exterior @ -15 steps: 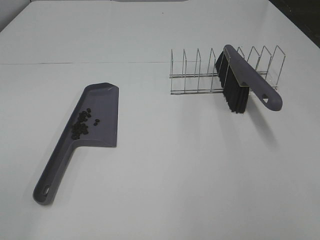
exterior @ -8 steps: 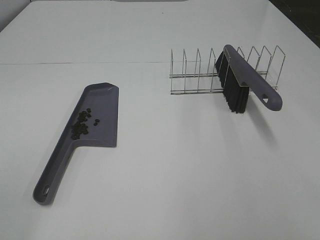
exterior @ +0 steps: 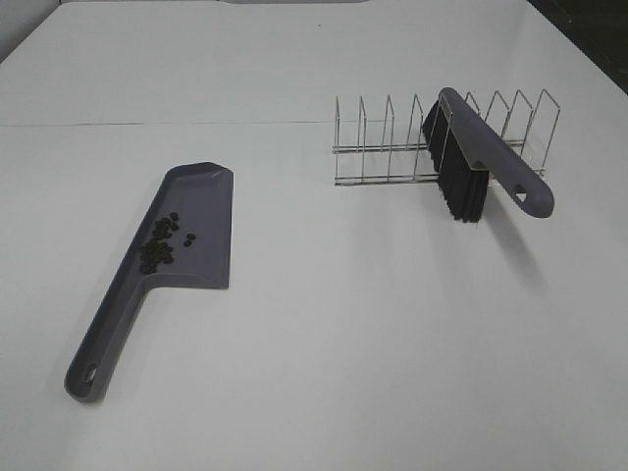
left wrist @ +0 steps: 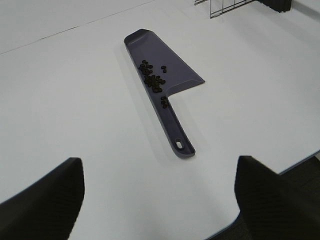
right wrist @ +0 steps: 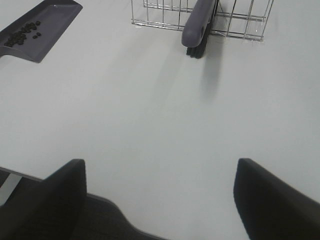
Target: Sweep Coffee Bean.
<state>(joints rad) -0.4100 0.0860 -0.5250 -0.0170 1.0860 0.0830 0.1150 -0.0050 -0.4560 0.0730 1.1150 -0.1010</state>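
Both claws, left claw [left wrist: 159, 192] and right claw [right wrist: 160, 192], hang wide and empty, well back from everything. The coffee beans [exterior: 161, 243] (tiny, dark, oval) sit clustered in the dustpan [exterior: 201, 211] on the bench [exterior: 343, 343]; the brush [exterior: 471, 162] rests in the wire rack [exterior: 392, 147], likely parked.

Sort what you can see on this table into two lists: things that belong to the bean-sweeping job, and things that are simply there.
Belongs to the job:
- coffee beans, lying in the dustpan
- dustpan, flat on the table
- brush, propped in the wire rack

Just there:
- wire rack, serving only as the brush's stand
- white table
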